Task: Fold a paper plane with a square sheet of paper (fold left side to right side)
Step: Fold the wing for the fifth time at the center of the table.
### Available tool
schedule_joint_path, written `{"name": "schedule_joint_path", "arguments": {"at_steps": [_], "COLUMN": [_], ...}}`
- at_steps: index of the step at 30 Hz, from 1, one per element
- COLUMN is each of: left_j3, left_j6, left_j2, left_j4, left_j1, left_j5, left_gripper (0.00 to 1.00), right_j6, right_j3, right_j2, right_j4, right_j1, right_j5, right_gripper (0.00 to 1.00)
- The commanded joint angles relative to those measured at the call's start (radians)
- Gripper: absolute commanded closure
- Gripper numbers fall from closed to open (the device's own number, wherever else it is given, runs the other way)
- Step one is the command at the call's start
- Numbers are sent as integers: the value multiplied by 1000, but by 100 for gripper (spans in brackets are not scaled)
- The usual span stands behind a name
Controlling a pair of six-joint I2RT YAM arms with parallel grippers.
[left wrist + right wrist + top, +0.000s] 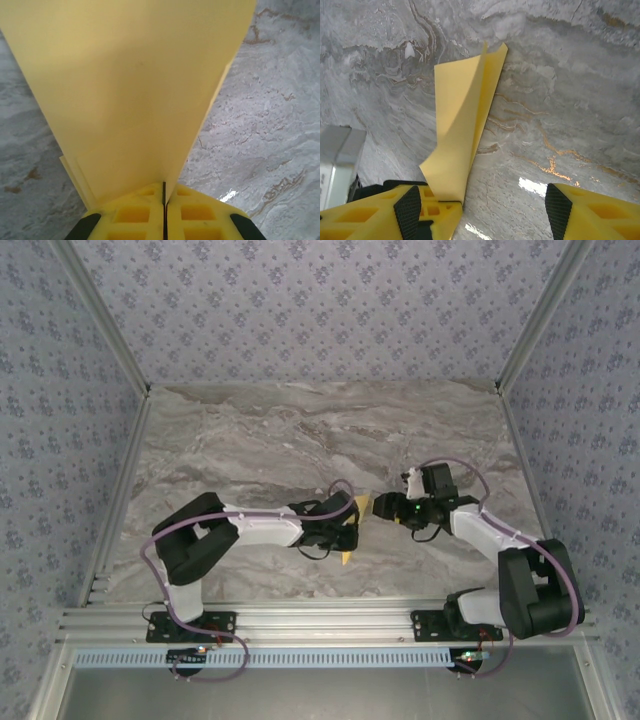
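1. My left hand (pixel 164 196) is clamped shut on the folded paper (pixel 130 90), holding it upright over the table (pixel 270 130).
2. My right hand (pixel 482 210) is spread wide, one finger (pixel 412 210) just beside the paper's lower edge, gripping nothing.

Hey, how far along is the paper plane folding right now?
Done: the thin yellow paper sheet already carries at least one fold, with its layers doubled over. In hand: the left end effector is shut on one edge of it over the grey marble table, and the right end effector is open beside it. Left: it is already a narrow pointed dart, but its layers still stand apart and need pressing flat.
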Motion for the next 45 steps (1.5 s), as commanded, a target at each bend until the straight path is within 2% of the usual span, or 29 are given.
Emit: {"name": "schedule_joint_path", "arguments": {"at_steps": [1,10,20,34,39,45], "left_j3": [-52,-83,-146,-149,-145,-140], "left_j6": [-71,-124,-199,-208,-209,-207], "left_j2": [-49,-51,-41,-28,-20,-12], "left_j4": [174,278,399,410,407,410], "left_j1": [33,68,96,99,100,101], "left_j5": [108,193,222,230,228,233], "left_gripper": [94,95,95,96,96,88], "right_j6": [-8,30,90,133,126,108], "right_j3": [-32,-76,-82,-8,23,54], "right_j2": [-11,56,142,281,314,348], "right_j4": [94,251,367,386,286,187], "right_j1": [15,52,71,104,108,111], "right_j5": [-40,-95,-103,-61,-23,13], "right_gripper": [30,31,36,43,48,52]}}
